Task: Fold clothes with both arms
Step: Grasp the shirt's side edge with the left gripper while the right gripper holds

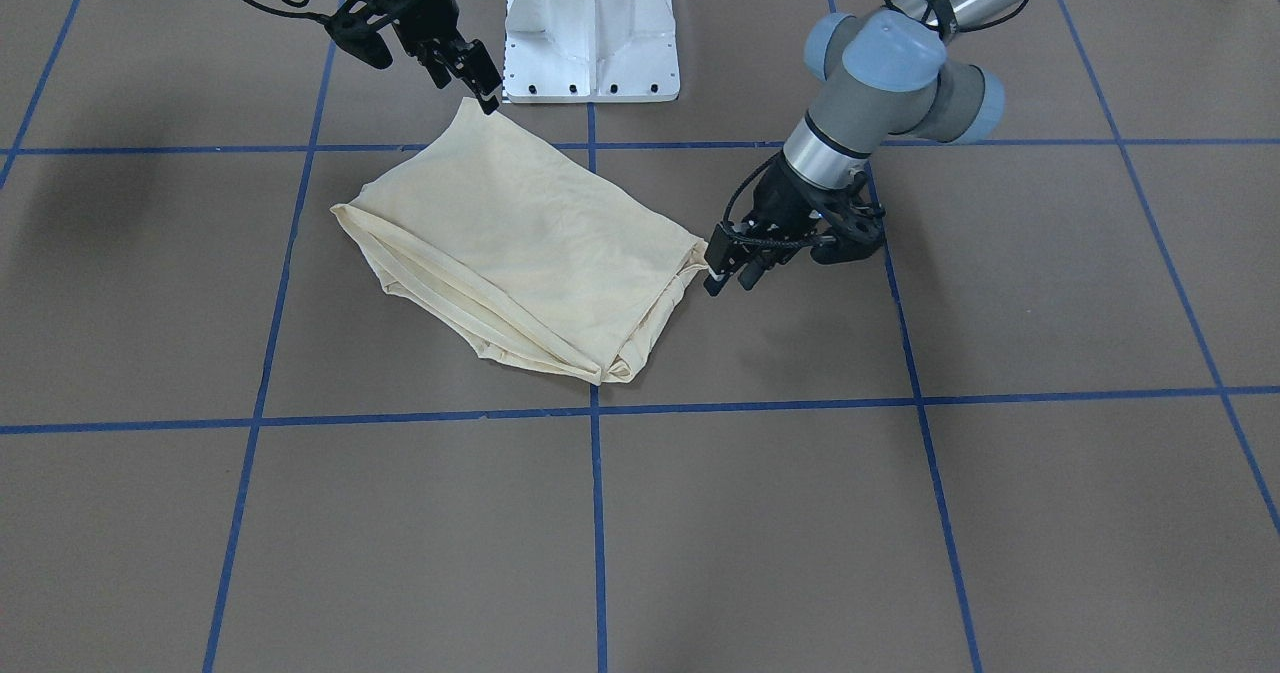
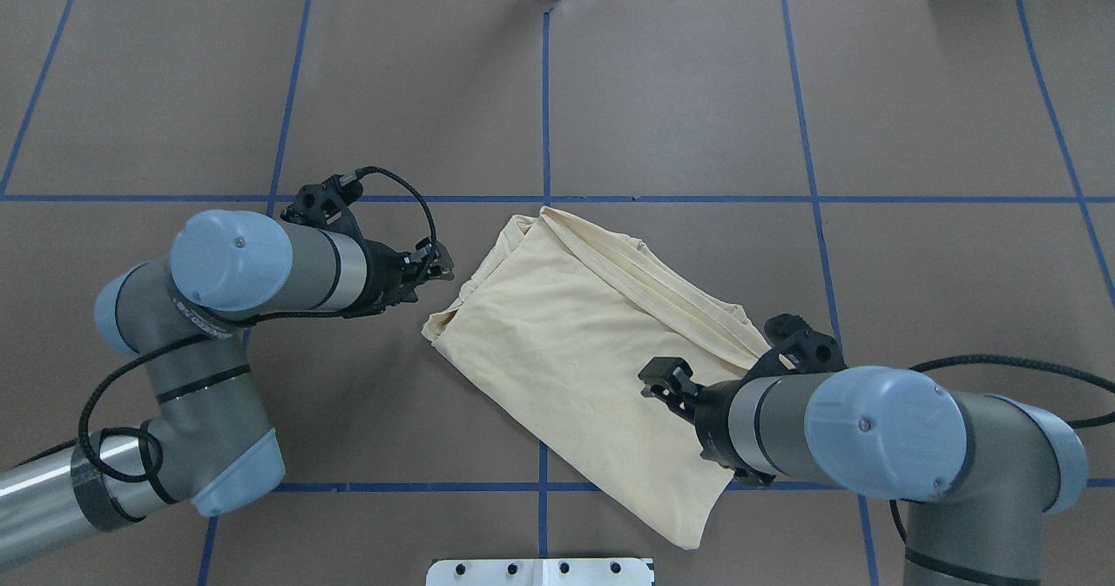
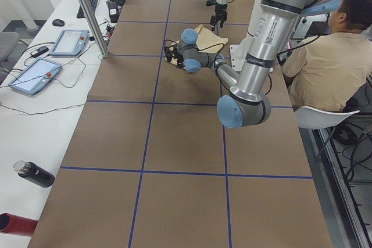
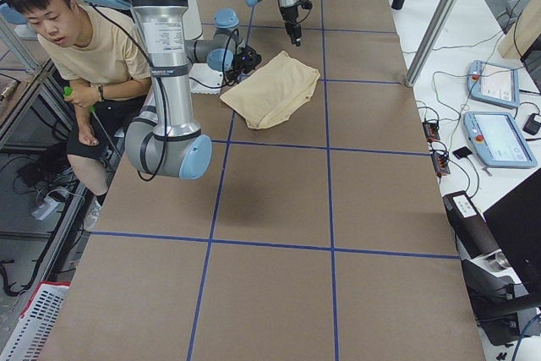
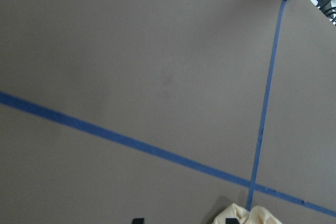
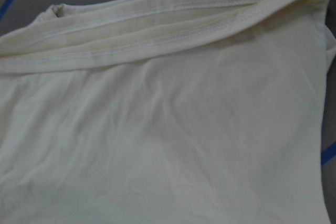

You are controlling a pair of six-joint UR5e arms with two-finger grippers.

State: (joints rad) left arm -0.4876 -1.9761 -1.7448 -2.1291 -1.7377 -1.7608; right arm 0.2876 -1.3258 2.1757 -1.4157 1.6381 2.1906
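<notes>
The clothes, one pale cream-yellow shirt [image 1: 520, 243] [image 2: 575, 333], lie folded into a rough rectangle in the middle of the brown table, with stitched hems stacked along one long edge. No print shows. My left gripper [image 1: 728, 283] [image 2: 440, 268] is open, low beside one corner of the shirt, and that corner [image 5: 244, 216] lies just by its fingertips. My right gripper [image 1: 470, 83] [image 2: 662, 377] is open above the corner nearest the pedestal, both fingertips well above the fabric. The right wrist view shows mostly the shirt [image 6: 168, 129] and its hems.
A white pedestal base [image 1: 590, 33] stands at the robot's edge of the table. Blue tape lines [image 1: 596, 513] grid the brown surface. A seated person [image 4: 93, 48] is behind the robot. Control tablets [image 3: 35, 74] and a dark bottle [image 3: 35, 173] lie on a side bench.
</notes>
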